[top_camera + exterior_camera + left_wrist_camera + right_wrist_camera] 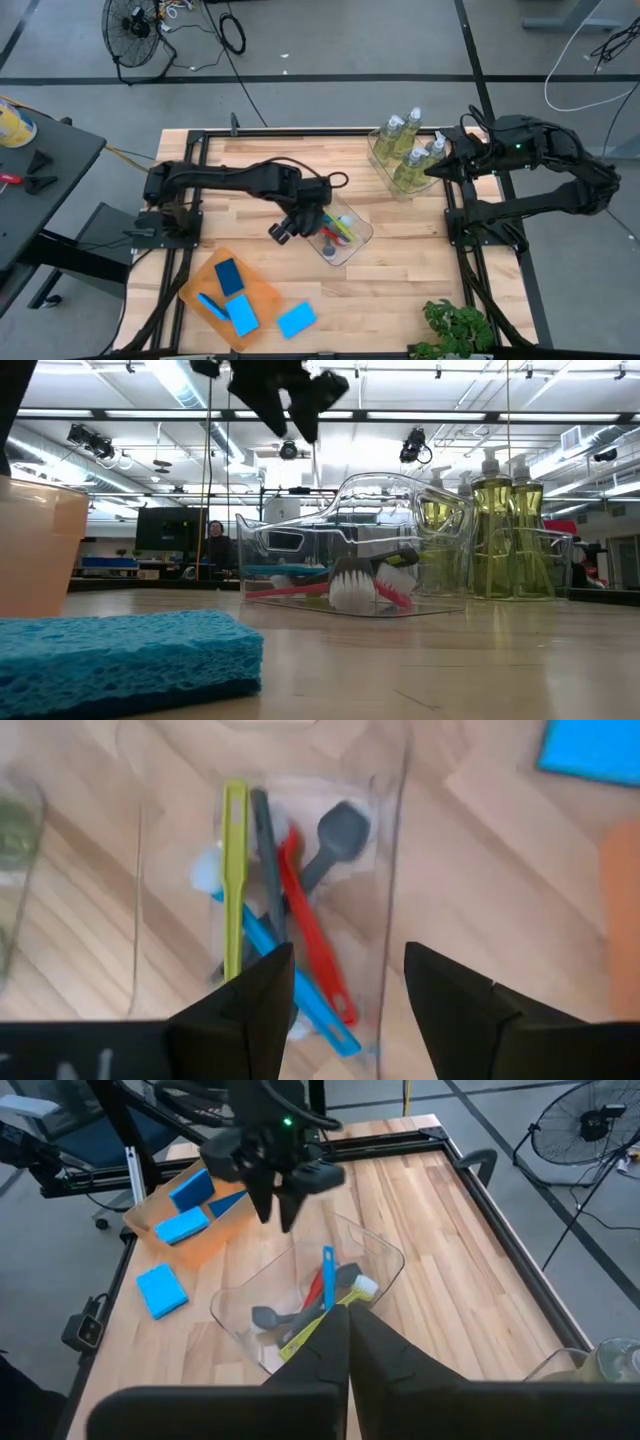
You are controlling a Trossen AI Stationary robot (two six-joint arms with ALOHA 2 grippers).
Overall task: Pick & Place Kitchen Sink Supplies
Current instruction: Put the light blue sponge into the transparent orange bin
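My left gripper [290,228] hangs open above a clear tub [345,238] at the table's middle, touching nothing. In the tub lie several thin brushes [270,910]: yellow-green, grey, red and blue. Seen through the left wrist camera, the left gripper [345,1010] has only the tub and brushes under its gap. My right gripper [432,172] waits shut at the far right, beside a second clear tub [400,150] of standing soap bottles [490,520]. Blue sponges [235,290] lie on an orange tray [262,292]; one more sponge [297,320] rests flat on the table.
A green plant [455,325] sits at the near right corner. The orange tray takes up the near left. Black frame rails [455,230] run along both sides of the table. Bare wood lies between the two tubs and toward the near edge.
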